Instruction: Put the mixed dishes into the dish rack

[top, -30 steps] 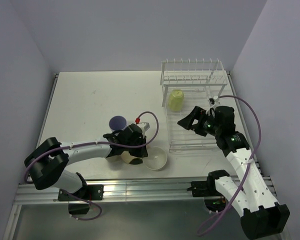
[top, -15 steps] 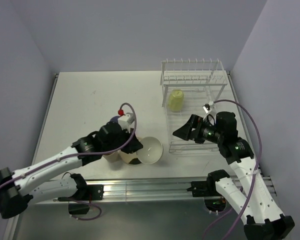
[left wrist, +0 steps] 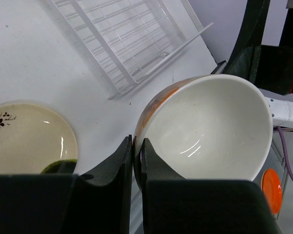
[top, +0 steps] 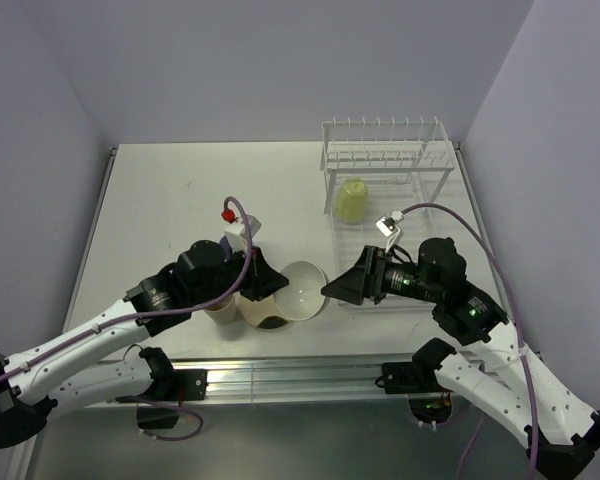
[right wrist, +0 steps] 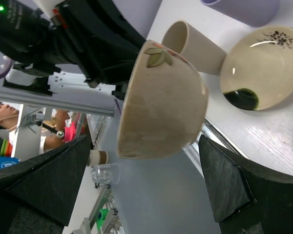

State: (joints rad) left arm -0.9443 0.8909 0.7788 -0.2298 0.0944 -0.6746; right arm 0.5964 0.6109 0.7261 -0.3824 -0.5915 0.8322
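Note:
My left gripper [left wrist: 137, 142] is shut on the rim of the small white bowl [left wrist: 210, 131], which hangs tilted on its side above the table's front [top: 302, 290]. Just right of it my right gripper [top: 342, 287] stands open, its wide-spread fingers [right wrist: 234, 180] flanking the bowl's underside [right wrist: 161, 105] without touching. The cream plate [right wrist: 261, 68] with a dark floral mark lies on the table beneath the bowl, beside the tan tumbler [right wrist: 188, 44] and the lavender tumbler [right wrist: 244, 9]. In the white wire dish rack [top: 400, 215] lies the pale yellow-green mug [top: 352, 200].
The rack's upright prongs [top: 385, 140] rise at its far end, near the back wall. The table's front edge and metal rail [top: 300, 375] run just below both grippers. The left arm [top: 130, 310] reaches in from the front left.
My left gripper lifted the bowl off the table and tipped it on its side. My right gripper swung left from the rack toward the bowl and opened wider.

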